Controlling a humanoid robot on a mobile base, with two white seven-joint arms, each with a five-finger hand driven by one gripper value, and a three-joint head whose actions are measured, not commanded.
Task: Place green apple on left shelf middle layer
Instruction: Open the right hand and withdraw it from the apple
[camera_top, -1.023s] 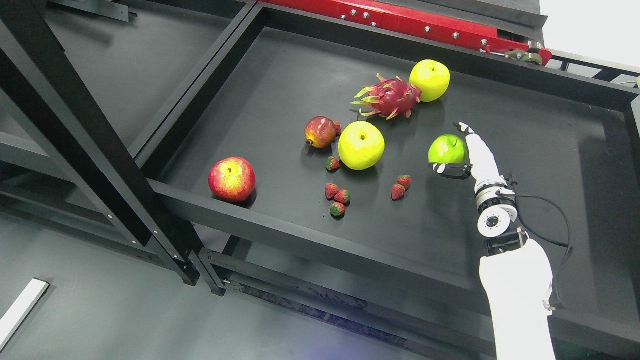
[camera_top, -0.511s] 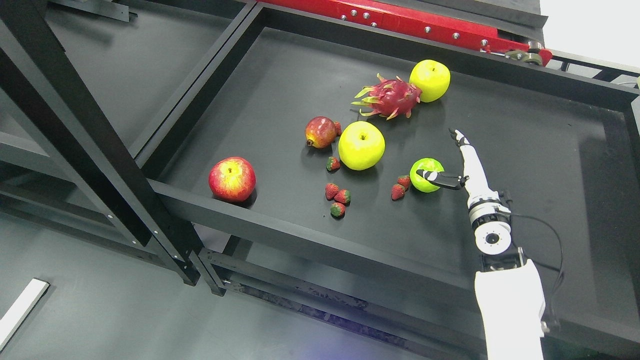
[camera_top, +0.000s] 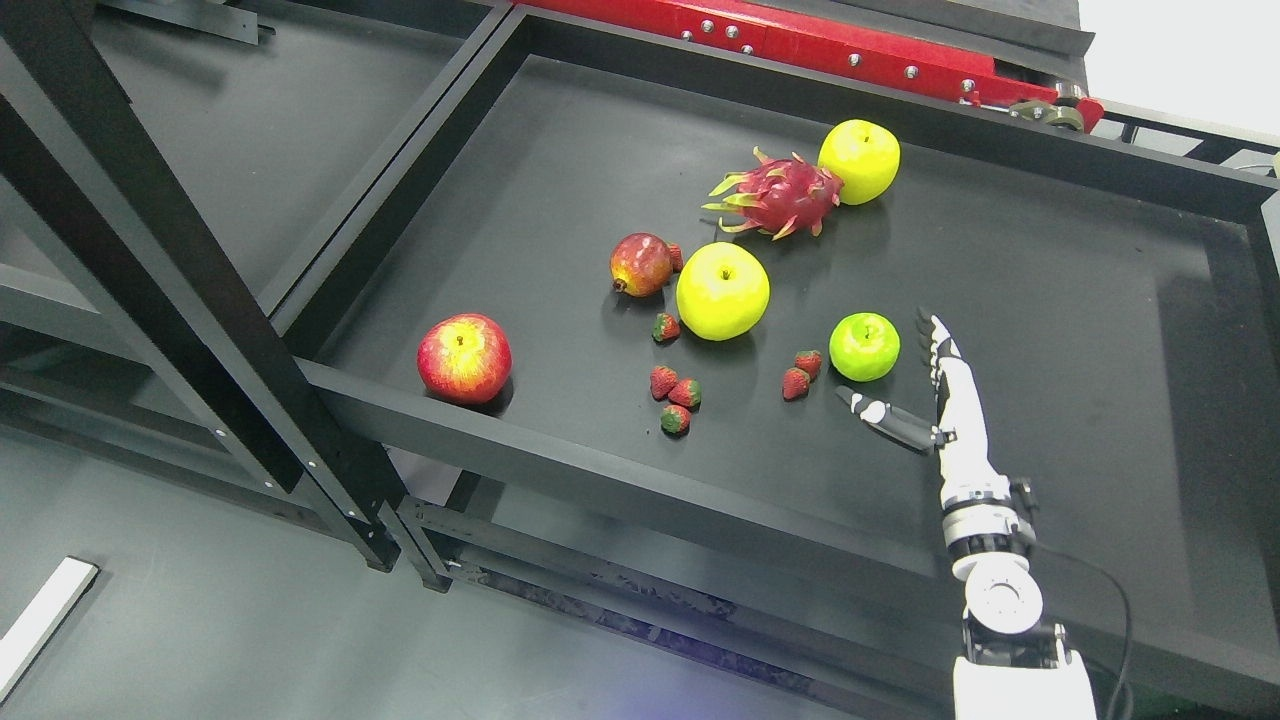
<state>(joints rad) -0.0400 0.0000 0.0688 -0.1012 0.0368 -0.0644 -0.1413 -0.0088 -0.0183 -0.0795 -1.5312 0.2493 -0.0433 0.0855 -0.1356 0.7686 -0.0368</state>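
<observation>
A small green apple rests upright on the black shelf tray, just right of two strawberries. My right hand is open below and to the right of the apple, apart from it, with its fingers pointing up and its thumb stretched out to the left. Its white forearm rises from the bottom edge at the right. The left arm does not show.
On the same tray lie a red apple, a pomegranate, two yellow apples, a dragon fruit and several strawberries. A black upright post crosses the left side. The tray's front rim runs below the fruit.
The green apple moved down and left on the tray, and the open right hand drew back toward the lower right. The apple now sits free.
</observation>
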